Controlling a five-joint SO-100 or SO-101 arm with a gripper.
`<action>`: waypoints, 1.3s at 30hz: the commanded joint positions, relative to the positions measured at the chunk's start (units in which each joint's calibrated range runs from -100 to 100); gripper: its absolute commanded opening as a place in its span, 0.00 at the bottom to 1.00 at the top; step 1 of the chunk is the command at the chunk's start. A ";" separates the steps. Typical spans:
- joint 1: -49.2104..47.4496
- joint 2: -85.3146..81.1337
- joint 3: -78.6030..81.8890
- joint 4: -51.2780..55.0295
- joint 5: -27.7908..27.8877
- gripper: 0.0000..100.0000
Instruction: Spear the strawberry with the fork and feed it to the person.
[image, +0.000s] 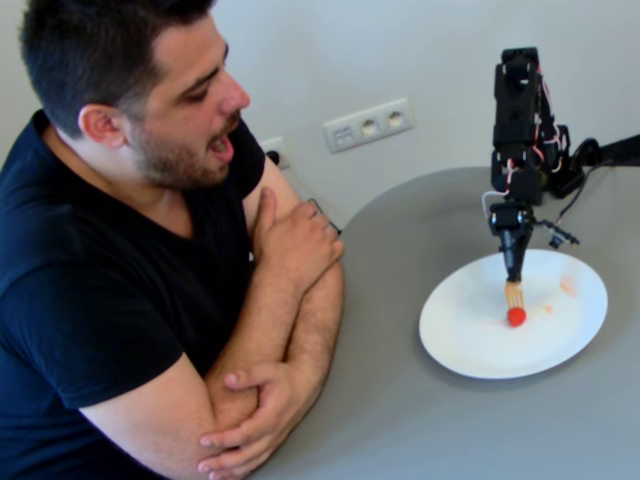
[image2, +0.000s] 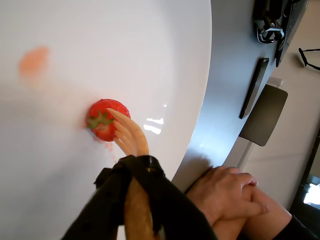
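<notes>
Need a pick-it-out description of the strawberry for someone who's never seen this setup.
Start at the white plate on the grey table, right of the person in the fixed view. The strawberry lies near its middle, under the fork: the only solid bright-red lump, unlike the faint orange smears.

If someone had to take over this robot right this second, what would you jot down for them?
Gripper: shut on the fork, pointing down over the white plate.
Fork: its tines touch the strawberry on its red flesh; whether they have gone in cannot be told.
Strawberry: on the plate, beside an orange-pink smear.
Person: seated at the table's left in the fixed view, arms folded on the edge, mouth open, looking towards the plate.
Done: fork brought to the fruit.
Left: spear it firmly, lift it, carry it across to his mouth.
</notes>
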 joint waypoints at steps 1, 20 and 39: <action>1.01 -0.02 -0.28 -0.59 0.19 0.01; 2.20 -0.18 -8.31 8.81 -0.86 0.01; 1.98 -13.65 -13.18 16.03 -1.07 0.01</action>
